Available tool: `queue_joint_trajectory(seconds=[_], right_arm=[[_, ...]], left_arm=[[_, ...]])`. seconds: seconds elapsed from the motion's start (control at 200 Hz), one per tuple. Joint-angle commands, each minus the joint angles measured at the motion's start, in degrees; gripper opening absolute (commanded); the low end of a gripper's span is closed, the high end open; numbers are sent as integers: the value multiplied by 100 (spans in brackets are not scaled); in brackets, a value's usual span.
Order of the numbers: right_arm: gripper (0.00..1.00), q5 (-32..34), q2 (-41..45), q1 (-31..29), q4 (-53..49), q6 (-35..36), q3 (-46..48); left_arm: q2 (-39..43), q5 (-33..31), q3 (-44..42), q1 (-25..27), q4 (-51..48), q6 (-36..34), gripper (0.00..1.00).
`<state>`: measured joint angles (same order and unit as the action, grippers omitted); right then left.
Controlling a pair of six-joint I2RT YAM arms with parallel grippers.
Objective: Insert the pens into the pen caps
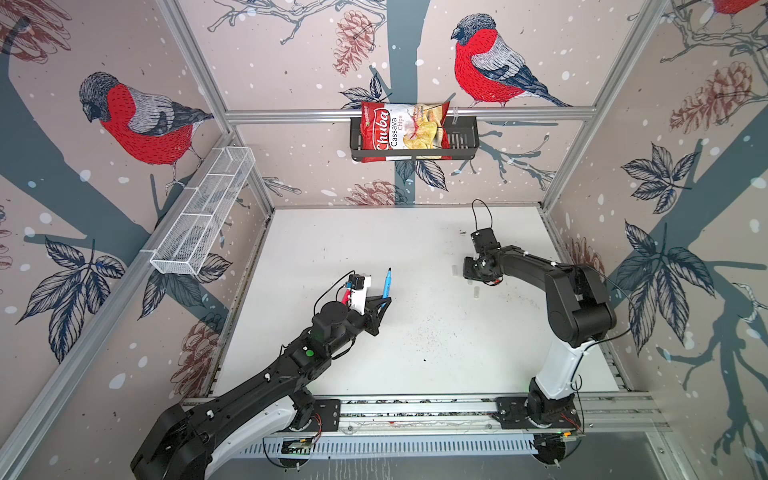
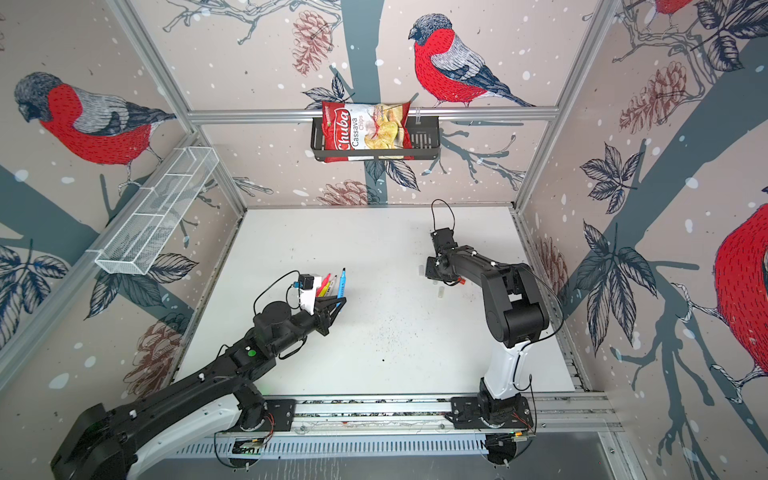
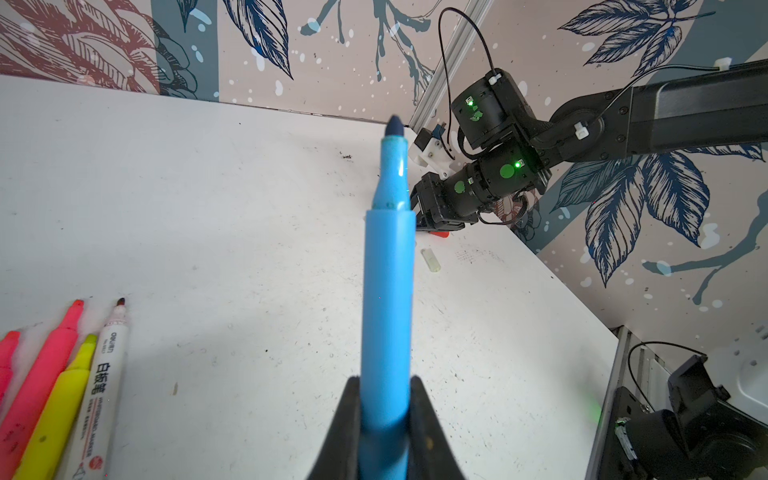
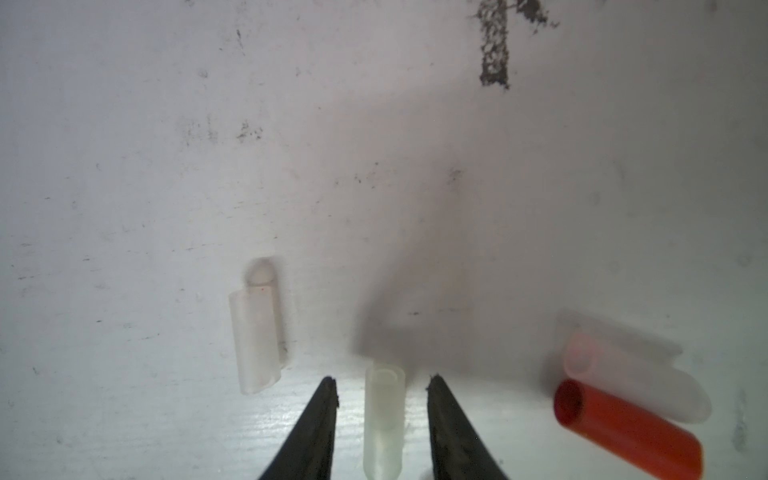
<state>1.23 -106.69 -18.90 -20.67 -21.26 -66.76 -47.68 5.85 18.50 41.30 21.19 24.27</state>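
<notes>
left gripper [image 3: 384,379]: clamped on blue pen [image 3: 388,270] | right gripper [image 4: 381,379]: part-open, translucent cap [image 4: 384,415] between jaws, untouched | RISK: uneven closure could roll or squirt the cap out sideways.

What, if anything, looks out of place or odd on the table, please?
Nothing is spilled or broken; only the white table is dirty: dark specks pepper its middle and a dark smear shows in the right wrist view.
</notes>
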Motion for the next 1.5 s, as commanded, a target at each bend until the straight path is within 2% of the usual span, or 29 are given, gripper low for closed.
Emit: queue_joint_trajectory(seconds=[0.0,0.605,0.675,0.78,0.976,1.116,1.141,1.231,1.401,1.496], right_arm=[[39,153,-48,-54,-138,25,-73],[36,398,-259,-194,-385,60,-138],[31,378,-274,-210,-388,68,-140],[15,295,-295,-223,-435,74,-159],[11,162,5,-228,-328,69,-15],[8,-275,654,-236,-44,98,186],[5,-315,854,-261,23,108,225],[3,-385,1776,-367,520,29,577],[6,-1830,3350,-380,1785,-234,1398],[6,-2386,4020,-396,2290,-426,1713]], left_arm=[[40,-79,-4,-8,-7,-89,0],[197,-86,2,-8,-97,-111,0],[192,-80,13,-8,-100,-124,0],[223,-55,1,-8,-82,-102,0],[237,-23,0,-8,-50,-94,0],[216,54,-4,-8,14,-76,0],[207,83,-4,-9,30,-54,0],[118,151,40,17,70,41,0],[-255,-116,29,597,748,142,0],[-689,45,91,803,1179,356,0]])
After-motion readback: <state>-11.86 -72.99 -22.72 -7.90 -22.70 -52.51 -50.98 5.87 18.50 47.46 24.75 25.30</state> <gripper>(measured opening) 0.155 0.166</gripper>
